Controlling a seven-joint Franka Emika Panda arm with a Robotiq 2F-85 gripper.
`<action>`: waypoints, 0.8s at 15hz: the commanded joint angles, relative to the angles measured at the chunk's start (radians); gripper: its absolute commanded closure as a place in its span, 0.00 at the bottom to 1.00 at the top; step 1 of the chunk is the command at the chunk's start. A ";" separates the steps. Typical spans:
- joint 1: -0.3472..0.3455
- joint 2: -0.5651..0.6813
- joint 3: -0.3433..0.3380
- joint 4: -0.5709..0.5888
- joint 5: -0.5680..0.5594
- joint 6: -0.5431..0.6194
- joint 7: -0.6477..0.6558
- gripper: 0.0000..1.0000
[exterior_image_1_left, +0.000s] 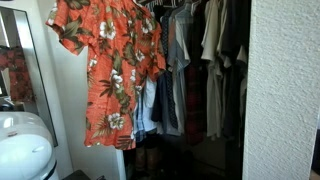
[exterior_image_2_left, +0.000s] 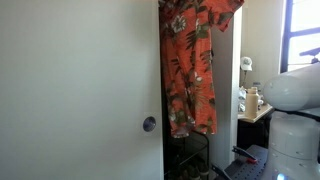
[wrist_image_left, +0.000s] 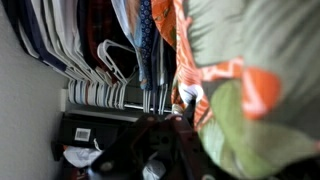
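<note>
Inside the closet (exterior_image_1_left: 225, 155), clothes (exterior_image_1_left: 210, 60) hang packed behind the orange floral shirt (exterior_image_1_left: 110, 70); the jaws are closed.

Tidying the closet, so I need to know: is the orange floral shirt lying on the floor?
No, the orange floral shirt hangs high in the closet opening, in front of the other clothes.
</note>
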 joint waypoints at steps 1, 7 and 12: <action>-0.048 0.039 -0.036 0.043 -0.023 0.047 -0.043 0.98; -0.081 0.058 -0.061 0.045 -0.035 0.084 -0.060 0.98; -0.087 0.121 -0.027 0.044 -0.035 0.156 -0.055 0.98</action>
